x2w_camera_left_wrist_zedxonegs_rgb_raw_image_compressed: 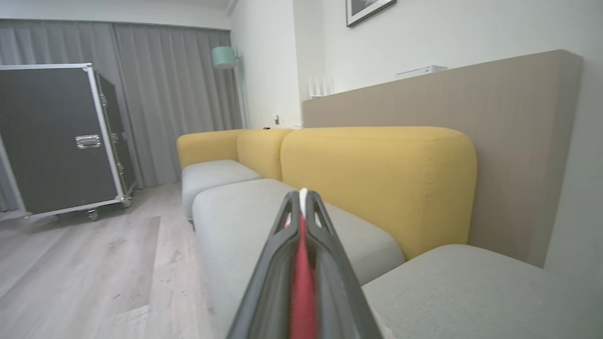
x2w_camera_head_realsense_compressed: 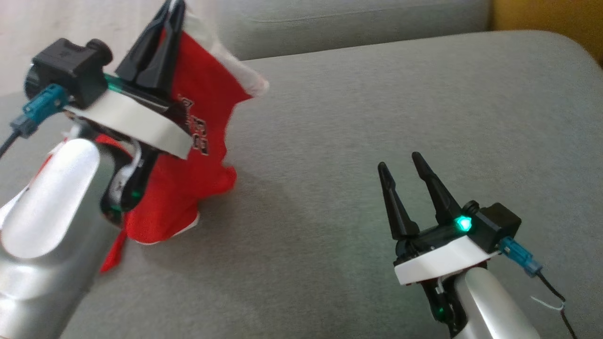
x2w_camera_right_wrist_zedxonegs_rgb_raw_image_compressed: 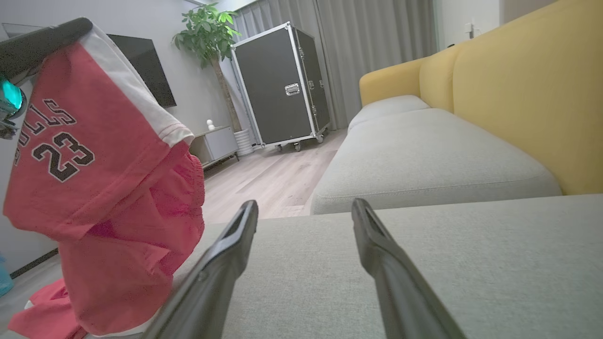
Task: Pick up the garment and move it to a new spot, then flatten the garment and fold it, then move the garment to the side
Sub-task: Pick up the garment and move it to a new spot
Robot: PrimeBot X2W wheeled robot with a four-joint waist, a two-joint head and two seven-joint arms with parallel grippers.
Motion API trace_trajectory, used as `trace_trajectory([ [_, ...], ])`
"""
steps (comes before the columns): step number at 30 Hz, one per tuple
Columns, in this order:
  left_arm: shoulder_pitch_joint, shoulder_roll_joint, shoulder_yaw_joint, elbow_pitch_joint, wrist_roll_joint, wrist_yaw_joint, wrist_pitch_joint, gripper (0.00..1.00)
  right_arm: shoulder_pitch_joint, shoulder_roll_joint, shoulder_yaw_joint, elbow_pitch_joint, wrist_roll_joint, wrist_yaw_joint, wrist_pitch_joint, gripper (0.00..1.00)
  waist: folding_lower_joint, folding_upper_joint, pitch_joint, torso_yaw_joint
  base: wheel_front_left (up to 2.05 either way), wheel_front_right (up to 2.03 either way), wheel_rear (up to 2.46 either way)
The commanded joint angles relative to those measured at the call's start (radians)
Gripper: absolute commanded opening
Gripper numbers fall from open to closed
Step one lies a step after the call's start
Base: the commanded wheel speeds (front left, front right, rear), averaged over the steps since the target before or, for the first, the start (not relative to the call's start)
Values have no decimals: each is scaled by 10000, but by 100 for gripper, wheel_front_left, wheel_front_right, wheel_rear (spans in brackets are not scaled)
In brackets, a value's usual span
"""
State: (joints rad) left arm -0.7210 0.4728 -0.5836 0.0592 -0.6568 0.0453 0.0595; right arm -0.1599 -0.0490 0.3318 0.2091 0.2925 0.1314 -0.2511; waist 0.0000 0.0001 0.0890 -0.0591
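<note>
Grips the red number-23 jersey point(x2w_camera_head_realsense_compressed: 207, 108) by a white-trimmed edge in the clenched left hand point(x2w_camera_left_wrist_zedxonegs_rgb_raw_image_compressed: 302, 200), lower folds resting on the grey sofa cushion point(x2w_camera_head_realsense_compressed: 377, 94), right hand point(x2w_camera_head_realsense_compressed: 399, 160) released; could slip free or land bunched if swung fast.

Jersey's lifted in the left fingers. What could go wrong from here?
1. Left gripper pinches the garment only by its white edge; it could slip mid-move.
2. Its lower folds lie bunched on the grey cushion; dragging may crumple it further.
3. Right gripper is open and apart, so a single hold may let it twist.
</note>
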Motion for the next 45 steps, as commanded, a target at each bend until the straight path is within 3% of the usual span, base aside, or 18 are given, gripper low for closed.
trace_trajectory([
  [1, -515, 266, 467, -347, 105, 83, 0, 0, -273, -12, 236, -361, 91, -7, -107, 100, 0, -1, 51, -360, 0, 0, 0],
  [13, -1995, -591, 426, 113, 900, 430, -968, 0, -788, -12, 679, -792, 603, -7, -107, 100, 0, -1, 986, -2911, 0, 0, 0],
  [21, -3410, -1084, 13, 2094, 1528, 111, -1440, 0, -1023, -12, 1011, -1166, 1012, -7, -107, 100, 0, -1, 1668, -4128, 0, 0, 0],
  [22, -3524, -1160, -64, 2467, 1592, 92, -1456, 24, -1040, -12, 1032, -1191, 1043, -7, -107, 100, 0, -1, 1719, -4186, 0, 0, 0],
  [23, -3630, -1237, -133, 2839, 1649, 69, -1493, 100, -1059, -12, 1041, -1211, 1068, -7, -107, 100, 0, -1, 1758, -4217, 0, 0, 0],
  [31, -3843, -1553, -313, 4650, 1657, -355, -2341, 100, -1063, -12, 824, -1195, 1033, -7, -107, 100, 0, -1, 1652, -3800, 0, 0, 0],
  [35, -3583, -1443, -193, 5064, 1515, -523, -2757, 100, -996, -12, 576, -1095, 836, -7, -107, 100, 0, -1, 1380, -3179, 0, 0, 0],
  [40, -2477, -1023, 49, 4837, 1345, -694, -3115, 100, -740, -12, 127, -877, 429, -7, -107, 100, 0, -1, 829, -2082, 0, 0, 0],
  [45, -753, -674, 195, 3861, 1408, -443, -3198, 100, -479, -12, -100, -667, 73, -7, -107, 100, 0, -1, 340, -1266, 0, 0, 0],
])
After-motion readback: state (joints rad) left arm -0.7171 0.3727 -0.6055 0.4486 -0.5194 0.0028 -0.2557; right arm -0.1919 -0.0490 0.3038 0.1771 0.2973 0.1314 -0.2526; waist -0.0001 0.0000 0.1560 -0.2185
